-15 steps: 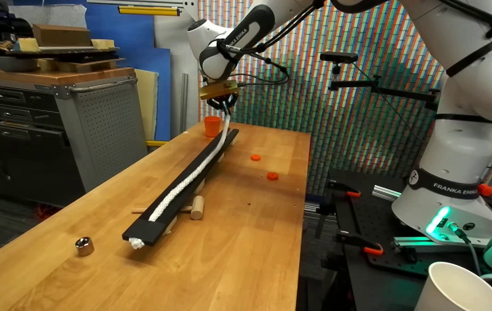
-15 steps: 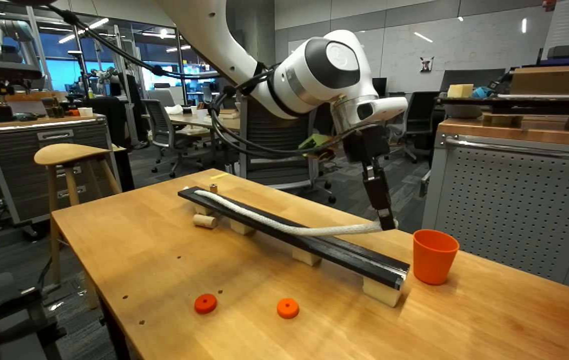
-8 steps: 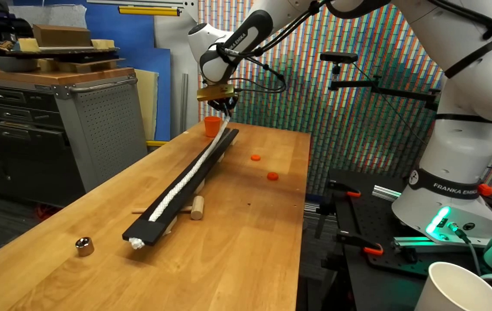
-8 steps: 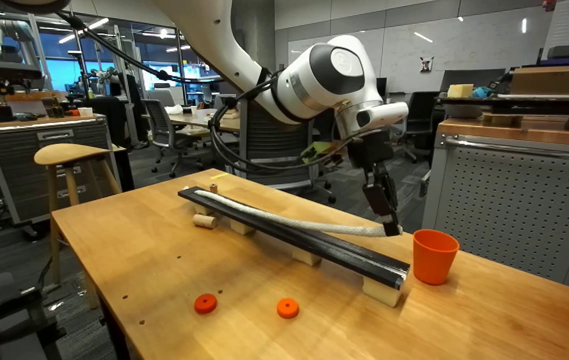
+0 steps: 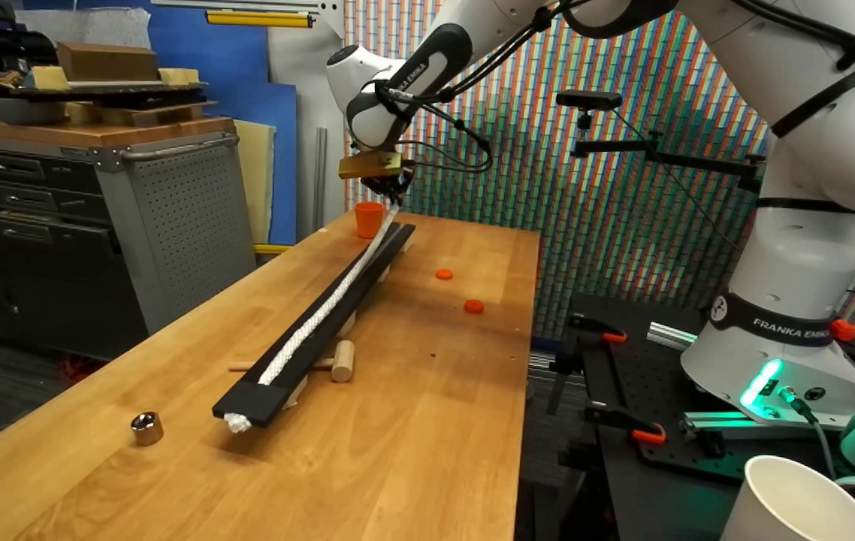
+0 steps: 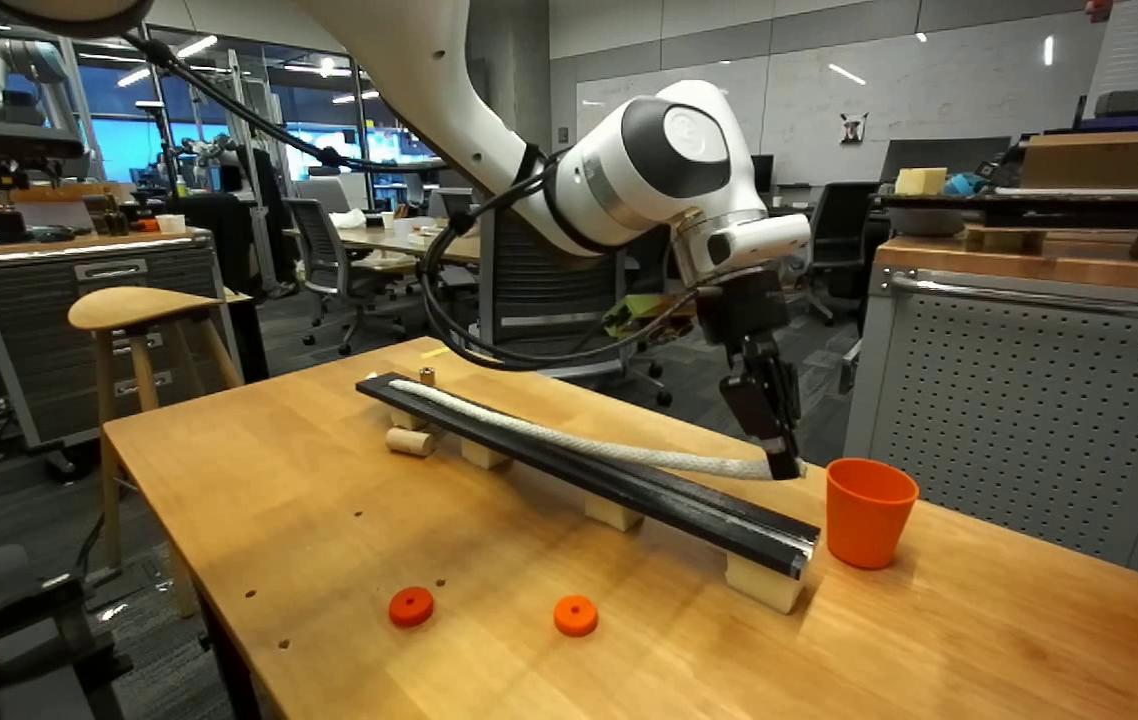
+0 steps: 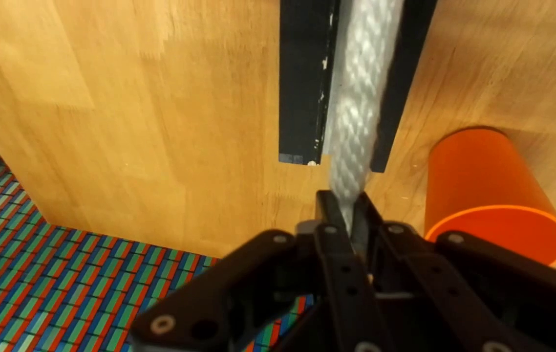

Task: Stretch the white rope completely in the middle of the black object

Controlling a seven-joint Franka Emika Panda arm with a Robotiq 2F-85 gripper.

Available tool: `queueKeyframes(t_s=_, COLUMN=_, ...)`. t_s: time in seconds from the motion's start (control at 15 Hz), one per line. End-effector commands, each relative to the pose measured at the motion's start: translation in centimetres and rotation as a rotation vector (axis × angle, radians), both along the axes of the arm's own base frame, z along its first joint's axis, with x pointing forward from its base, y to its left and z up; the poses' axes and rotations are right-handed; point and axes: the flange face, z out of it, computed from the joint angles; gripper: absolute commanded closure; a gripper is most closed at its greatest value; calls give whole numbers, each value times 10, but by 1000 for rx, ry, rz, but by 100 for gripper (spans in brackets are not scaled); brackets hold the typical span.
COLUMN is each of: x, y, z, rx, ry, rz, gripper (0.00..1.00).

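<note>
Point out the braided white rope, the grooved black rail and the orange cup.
Braided white rope (image 7: 359, 100), in the wrist view: middle of its visible stretch.
Grooved black rail (image 6: 589, 476), in an exterior view: near-side strip, about mid-length.
Orange cup (image 6: 869, 525), in an exterior view: outer wall.

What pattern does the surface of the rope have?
The rope has a white braided pattern, clearest in the wrist view.

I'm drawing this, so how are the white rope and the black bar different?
The rope is white and braided; the bar is mostly black and flat. The rope curves up to the gripper; the bar lies straight on pale blocks. The rope is thinner than the bar. Both are long.
</note>
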Motion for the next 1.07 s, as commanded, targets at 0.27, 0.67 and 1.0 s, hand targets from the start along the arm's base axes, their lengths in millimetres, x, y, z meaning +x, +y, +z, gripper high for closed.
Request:
queueKeyframes(t_s=0.27, x=2, y=-7, z=3, rx=9, ry=-53, rz=-42, gripper=97)
queueKeyframes(t_s=0.67, x=-1, y=-2, z=10, rx=13, ry=-94, rz=-30, gripper=97)
queueKeyframes(t_s=1.0, x=-15, y=1, z=14, rx=23, ry=-112, rz=-43, gripper=97)
